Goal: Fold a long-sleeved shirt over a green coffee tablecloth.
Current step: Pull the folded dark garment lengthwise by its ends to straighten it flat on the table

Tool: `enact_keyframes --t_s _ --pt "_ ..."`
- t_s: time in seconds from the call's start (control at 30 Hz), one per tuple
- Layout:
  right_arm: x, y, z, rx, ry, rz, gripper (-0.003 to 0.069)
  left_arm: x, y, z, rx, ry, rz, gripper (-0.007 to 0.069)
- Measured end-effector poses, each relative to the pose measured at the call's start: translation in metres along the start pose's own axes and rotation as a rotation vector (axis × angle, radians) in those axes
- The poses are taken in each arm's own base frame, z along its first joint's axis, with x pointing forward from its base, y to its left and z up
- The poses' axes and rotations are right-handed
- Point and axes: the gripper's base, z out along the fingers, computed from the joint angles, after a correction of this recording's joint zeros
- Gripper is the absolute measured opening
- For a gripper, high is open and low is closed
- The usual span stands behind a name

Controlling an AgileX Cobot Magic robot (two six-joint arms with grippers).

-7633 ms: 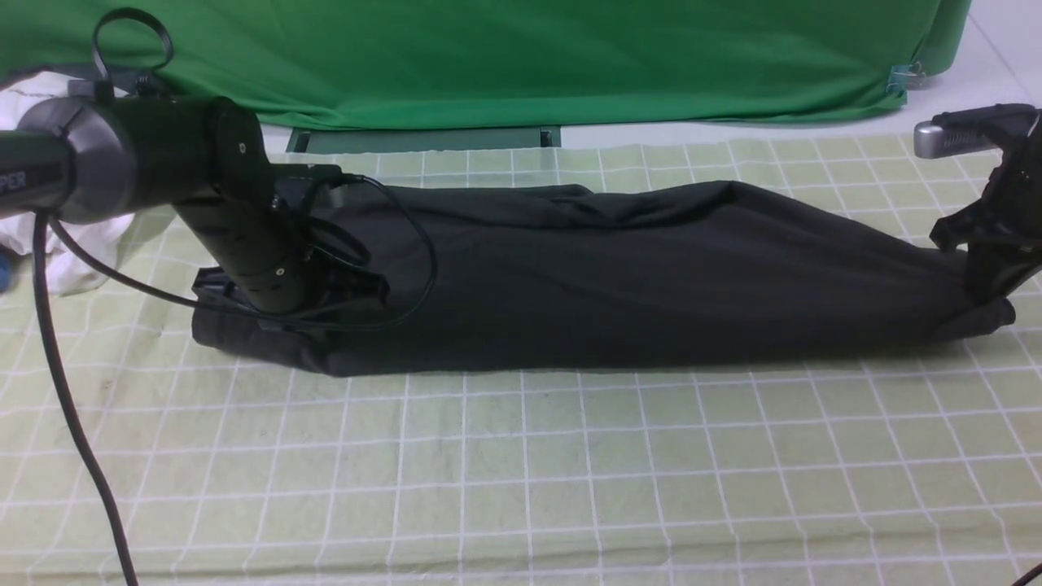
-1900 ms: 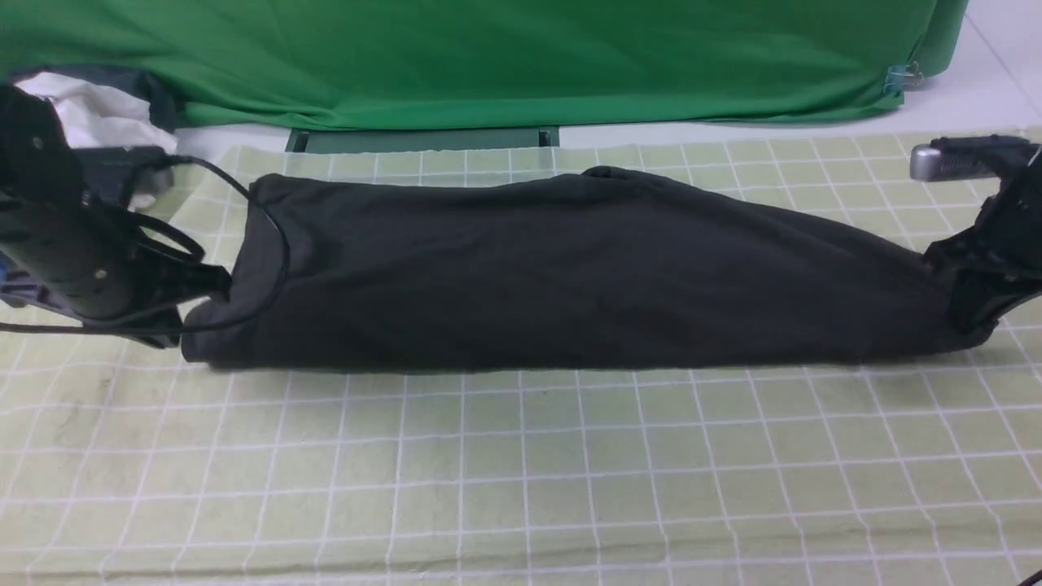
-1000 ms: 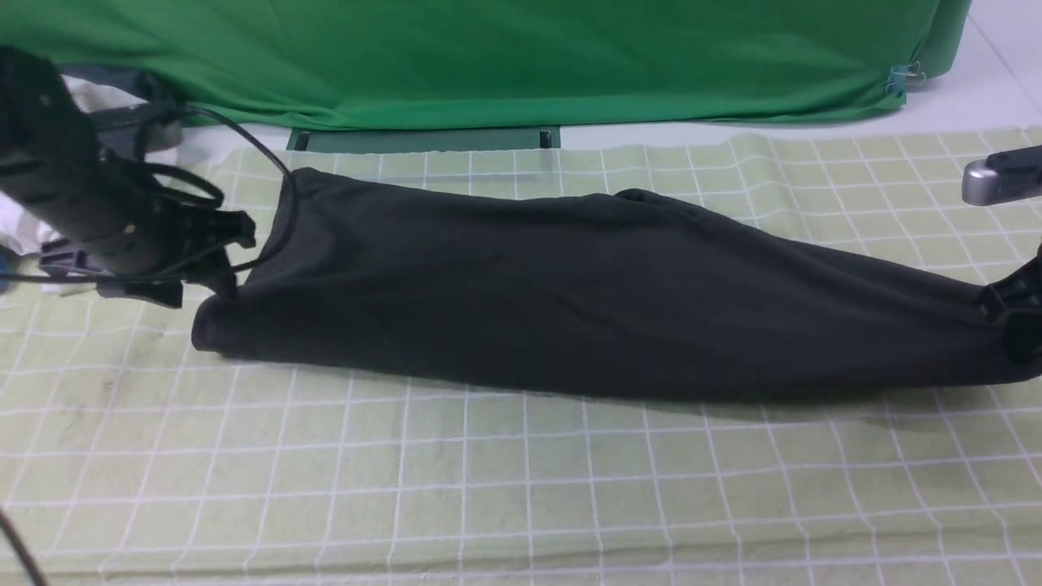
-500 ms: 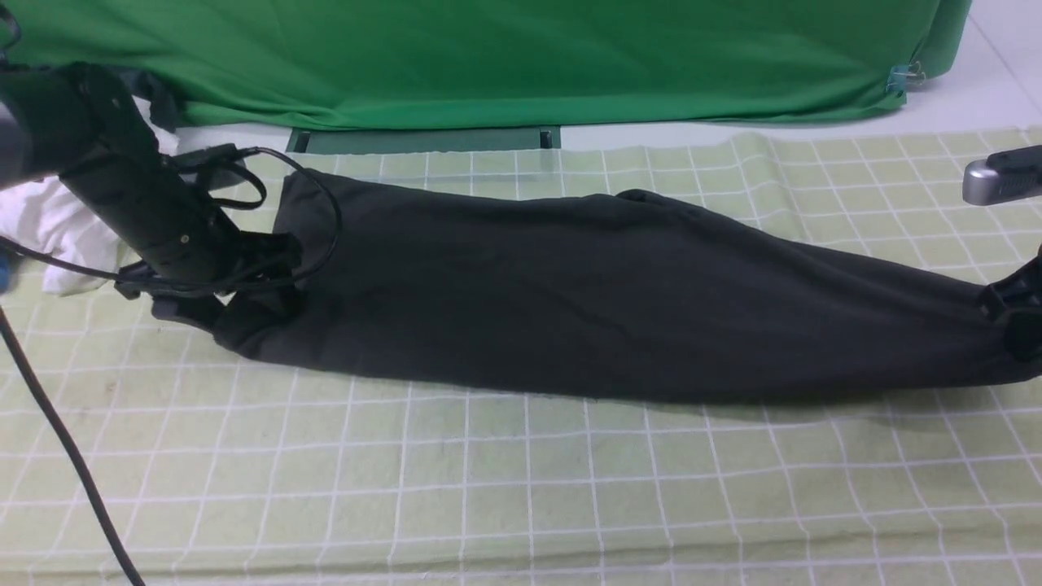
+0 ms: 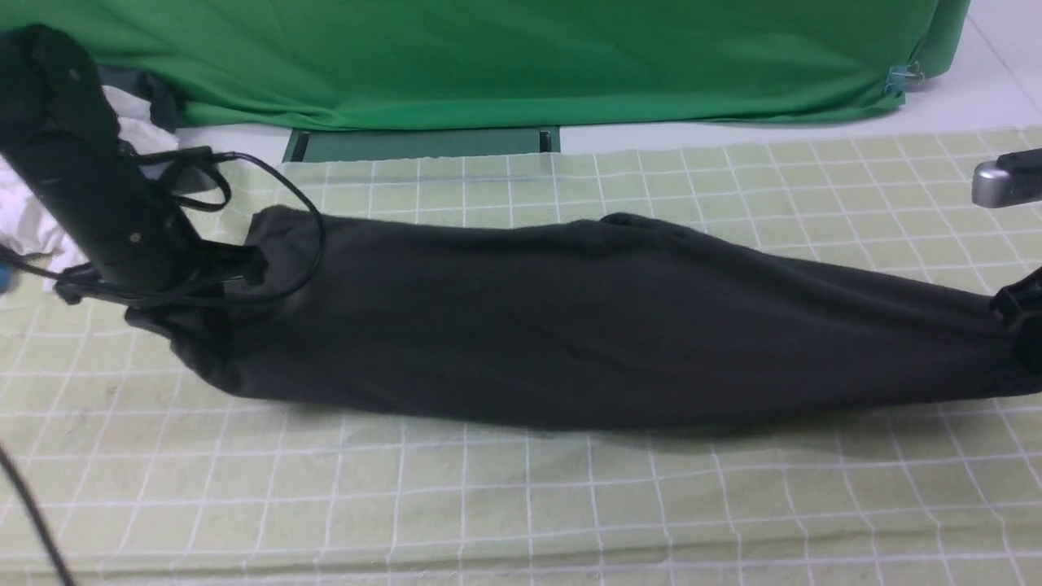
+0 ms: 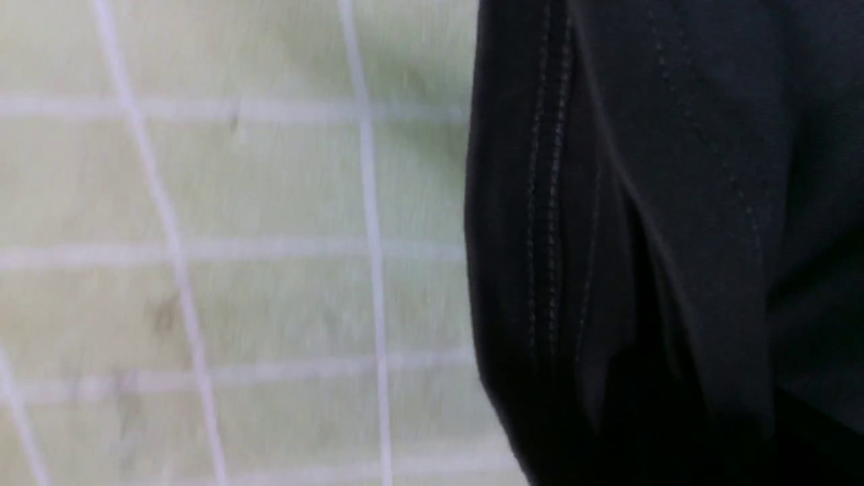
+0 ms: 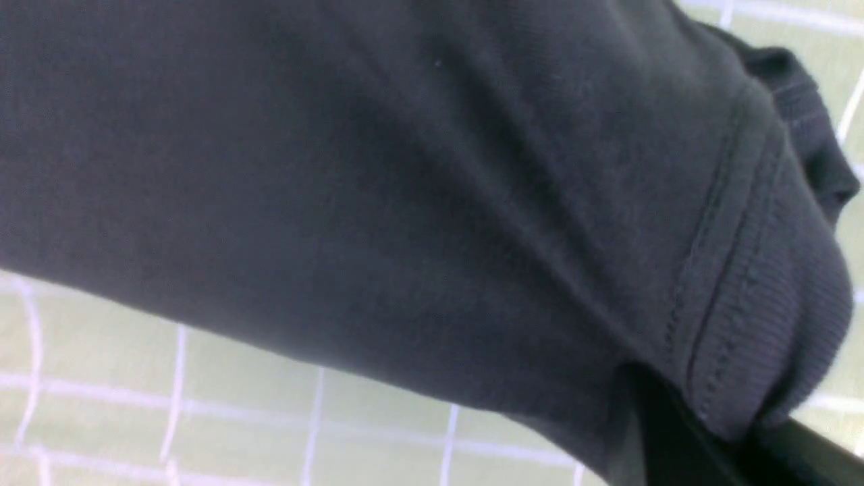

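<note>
The long-sleeved shirt [image 5: 570, 325] is a long black band, folded lengthwise and stretched across the green coffee tablecloth [image 5: 521, 488]. My left gripper [image 5: 232, 273] is shut on its left end, which bunches up under the wrist. Black hemmed fabric [image 6: 675, 202] fills the left wrist view beside the gridded cloth [image 6: 236, 202], and the jaws are hidden in it. At the far right my right gripper [image 5: 1022, 321] is shut on the other end. The right wrist view shows ribbed black fabric [image 7: 756, 304] pinched against a dark finger [image 7: 675, 439]. The chest print is not visible.
A deep-green backdrop [image 5: 488, 57] hangs along the far side, with a dark green bar [image 5: 423, 145] at its foot. A white garment [image 5: 32, 220] lies behind my left arm. The arm's black cable [image 5: 305, 236] loops over the shirt's left end.
My left gripper moved onto the shirt's left end and shut on it. That end has shifted left and toward me. The right gripper kept its hold.
</note>
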Motion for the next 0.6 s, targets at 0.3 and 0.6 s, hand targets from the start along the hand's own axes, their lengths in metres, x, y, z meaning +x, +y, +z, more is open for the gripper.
enact_keyframes --t_s 0.3,0.6 --pt "0.041 0.013 0.006 -0.031 0.09 0.02 0.0031 0.099 0.0 0.007 -0.051 0.102 -0.099 0.0046" --pt "0.06 0.018 0.031 -0.044 0.14 0.059 0.0109 0.14 0.005 0.004 -0.138 0.059 -0.098 0.0072"
